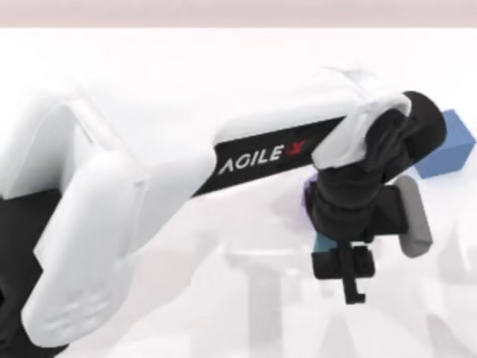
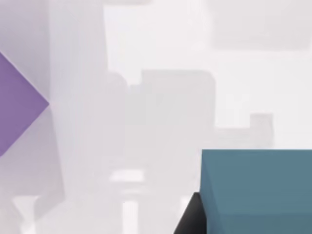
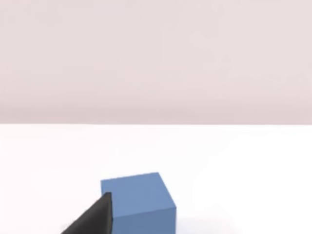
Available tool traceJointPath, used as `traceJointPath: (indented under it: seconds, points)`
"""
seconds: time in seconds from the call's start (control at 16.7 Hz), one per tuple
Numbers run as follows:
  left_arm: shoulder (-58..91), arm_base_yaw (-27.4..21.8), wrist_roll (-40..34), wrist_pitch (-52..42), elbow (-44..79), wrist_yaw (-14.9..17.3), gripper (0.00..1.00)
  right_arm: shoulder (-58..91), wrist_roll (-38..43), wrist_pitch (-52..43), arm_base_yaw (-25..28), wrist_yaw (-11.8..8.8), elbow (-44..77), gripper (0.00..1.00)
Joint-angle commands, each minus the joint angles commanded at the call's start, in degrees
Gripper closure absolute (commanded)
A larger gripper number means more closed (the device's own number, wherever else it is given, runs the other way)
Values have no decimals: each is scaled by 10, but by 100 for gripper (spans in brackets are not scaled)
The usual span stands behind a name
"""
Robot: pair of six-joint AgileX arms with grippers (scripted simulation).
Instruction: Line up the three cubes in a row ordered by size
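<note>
White tabletop [image 1: 149, 74] runs back to a pale pinkish wall. Reaching across it, my left gripper [image 1: 344, 261] sits low over the teal cube [image 2: 258, 190], seemingly to grasp or set it in line; whether its fingers grip it I cannot tell. The purple cube [image 2: 19, 105] lies just beside, mostly hidden under the wrist. The blue cube [image 1: 451, 145] stands farther right, near the right gripper [image 3: 92, 219], whose spread I cannot tell.

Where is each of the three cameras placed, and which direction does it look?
Top view: above the table, looking down on the left arm covering the teal cube, with the blue cube at right.
Left wrist view: close over the teal cube and purple cube; one dark fingertip shows.
Right wrist view: low, facing the blue cube.
Shared: teal cube, blue cube.
</note>
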Motion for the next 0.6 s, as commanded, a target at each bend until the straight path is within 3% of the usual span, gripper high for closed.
traceJointPath:
  seconds: [0.18, 0.48, 0.6]
  points:
    - [12, -2, 0, 50, -39, 0, 100, 0, 0, 0, 0, 0, 0, 0]
    - [14, -2, 0, 57, -45, -1, 100, 0, 0, 0, 0, 0, 0, 0]
    - [14, -2, 0, 57, -45, -1, 85, 0, 0, 0, 0, 0, 0, 0]
